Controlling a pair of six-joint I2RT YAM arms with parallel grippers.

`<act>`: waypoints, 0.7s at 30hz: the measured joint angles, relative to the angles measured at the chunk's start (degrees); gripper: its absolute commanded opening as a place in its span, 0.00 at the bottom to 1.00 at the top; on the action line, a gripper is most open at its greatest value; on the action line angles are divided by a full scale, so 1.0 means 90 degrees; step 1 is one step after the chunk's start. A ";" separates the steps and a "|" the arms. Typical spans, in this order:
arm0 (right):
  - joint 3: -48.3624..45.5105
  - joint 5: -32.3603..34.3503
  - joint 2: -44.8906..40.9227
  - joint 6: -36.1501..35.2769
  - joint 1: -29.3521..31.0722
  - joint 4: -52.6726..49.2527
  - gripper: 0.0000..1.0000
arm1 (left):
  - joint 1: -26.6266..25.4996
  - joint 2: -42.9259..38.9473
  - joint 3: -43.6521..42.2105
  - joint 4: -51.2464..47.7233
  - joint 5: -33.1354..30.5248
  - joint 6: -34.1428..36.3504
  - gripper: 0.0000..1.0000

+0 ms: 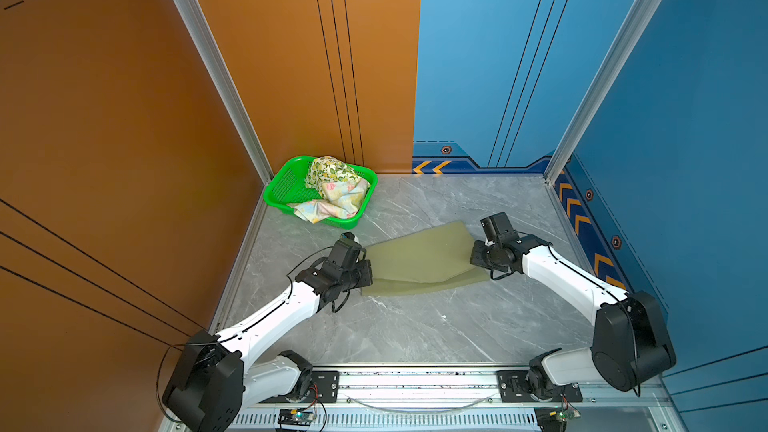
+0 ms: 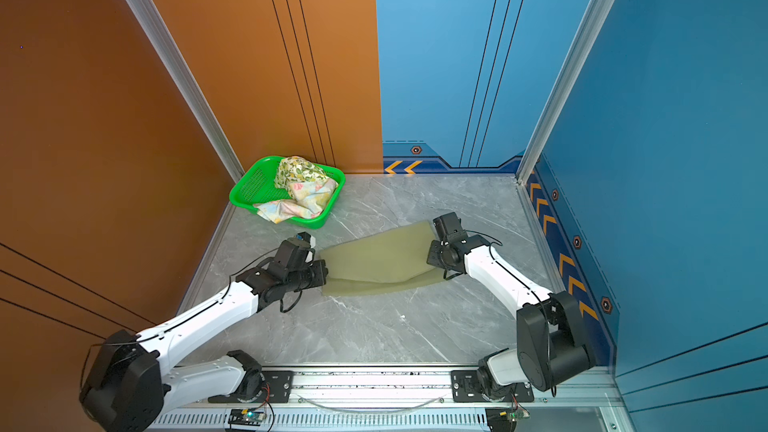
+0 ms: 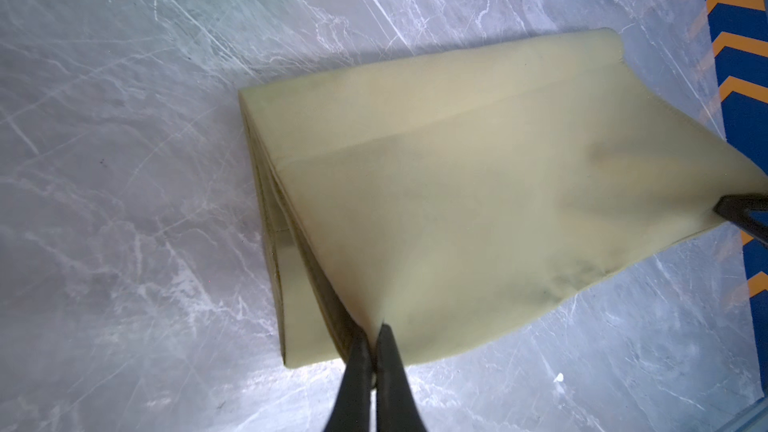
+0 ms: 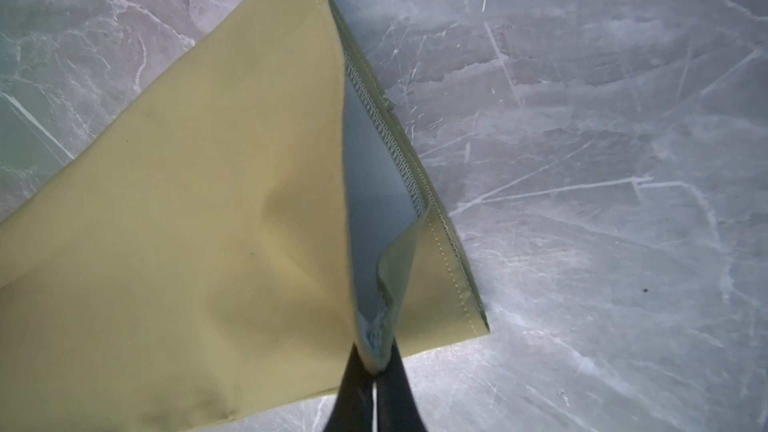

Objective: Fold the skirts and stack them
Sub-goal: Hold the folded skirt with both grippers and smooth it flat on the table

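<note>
Olive skirt part-folded, spanning between both grippers. Left gripper is clamped on one edge, right gripper on the hem corner. Green basket beyond the left gripper holds the floral skirt and lemon skirt, both crumpled. Early stage, I'd say: nothing stacked.

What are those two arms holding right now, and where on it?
The olive-green skirt, by both ends: the left tool pinches the top layer at one end, and the right tool pinches a hem corner at the opposite end.

Olive skirt part-folded; floral skirt, lemon skirt crumpled in basket
</note>
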 measured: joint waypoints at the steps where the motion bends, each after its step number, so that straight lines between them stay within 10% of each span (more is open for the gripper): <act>1: -0.0007 0.0000 -0.0024 -0.0002 0.0000 -0.0027 0.00 | 0.0010 -0.0061 -0.0036 -0.0005 0.0000 -0.0002 0.00; 12: -0.0714 -0.0007 -0.0352 0.0002 0.0022 -0.0058 0.04 | 0.0017 -0.0073 -0.0663 0.0027 0.0051 -0.0010 0.00; 17: -0.1008 -0.0017 -0.0306 0.0022 0.0141 -0.0053 0.29 | 0.0015 0.0068 -0.0843 0.0155 0.0070 -0.0058 0.00; 21: -0.1032 0.0005 -0.0274 -0.0007 0.0151 -0.0051 0.50 | 0.0012 0.0138 -0.0855 0.0148 0.0073 -0.0100 0.40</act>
